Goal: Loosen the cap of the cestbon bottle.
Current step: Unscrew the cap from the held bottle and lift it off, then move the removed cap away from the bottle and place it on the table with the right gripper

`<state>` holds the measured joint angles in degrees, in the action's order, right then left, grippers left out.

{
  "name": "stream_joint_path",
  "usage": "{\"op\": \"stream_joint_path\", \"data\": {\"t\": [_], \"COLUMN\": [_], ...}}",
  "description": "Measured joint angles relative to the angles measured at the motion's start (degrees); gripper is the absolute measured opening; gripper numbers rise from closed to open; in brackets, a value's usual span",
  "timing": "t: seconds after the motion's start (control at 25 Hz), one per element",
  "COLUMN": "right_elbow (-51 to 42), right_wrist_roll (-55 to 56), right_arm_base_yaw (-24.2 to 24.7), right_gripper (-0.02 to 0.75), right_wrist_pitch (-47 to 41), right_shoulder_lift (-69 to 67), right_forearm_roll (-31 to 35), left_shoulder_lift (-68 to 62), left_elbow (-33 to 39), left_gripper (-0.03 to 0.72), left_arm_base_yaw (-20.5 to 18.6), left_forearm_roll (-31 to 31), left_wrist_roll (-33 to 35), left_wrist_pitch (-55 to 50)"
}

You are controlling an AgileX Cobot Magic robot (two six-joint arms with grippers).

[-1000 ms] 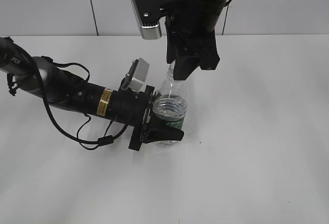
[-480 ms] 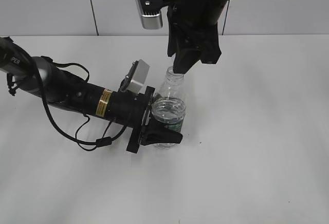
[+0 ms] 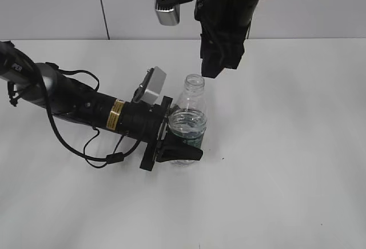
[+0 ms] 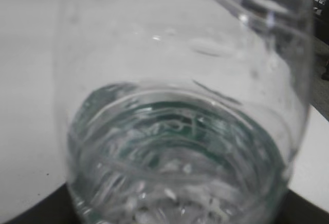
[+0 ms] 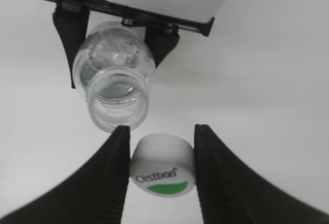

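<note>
The cap (image 5: 162, 171) sits clamped between the right hand's (image 5: 161, 170) fingers.

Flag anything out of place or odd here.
The small white screw cap is completely off the clear plastic water bottle, pinched in the right hand above its open neck. No spill shows.

A white table (image 3: 297, 169) meets a pale, seemingly panelled wall (image 3: 51, 6).
</note>
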<state>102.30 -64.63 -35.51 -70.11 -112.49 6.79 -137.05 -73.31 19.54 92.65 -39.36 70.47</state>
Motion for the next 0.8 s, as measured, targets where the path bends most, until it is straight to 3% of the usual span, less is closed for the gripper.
{"op": "stream_joint_path", "data": {"t": [0.28, 0.52, 0.8], "right_elbow": [0.0, 0.0, 0.0], "right_wrist_roll": [12.54, 23.69, 40.08], "right_arm_base_yaw": [4.74, 16.54, 26.0], "right_gripper": [0.293, 0.293, 0.293], "right_wrist_pitch": [0.0, 1.17, 4.5], "right_shoulder_lift": [0.0, -0.37, -4.48], "right_forearm_roll": [0.48, 10.51, 8.41], "left_shoulder_lift": [0.0, 0.0, 0.0], "left_elbow": [0.0, 0.0, 0.0], "left_gripper": [0.401, 0.401, 0.401], "left_arm_base_yaw": [0.0, 0.0, 0.0], "left_forearm_roll": [0.05, 0.11, 0.16], "left_wrist_roll": [0.0, 0.0, 0.0], "left_wrist_pitch": [0.04, 0.06, 0.11]}}
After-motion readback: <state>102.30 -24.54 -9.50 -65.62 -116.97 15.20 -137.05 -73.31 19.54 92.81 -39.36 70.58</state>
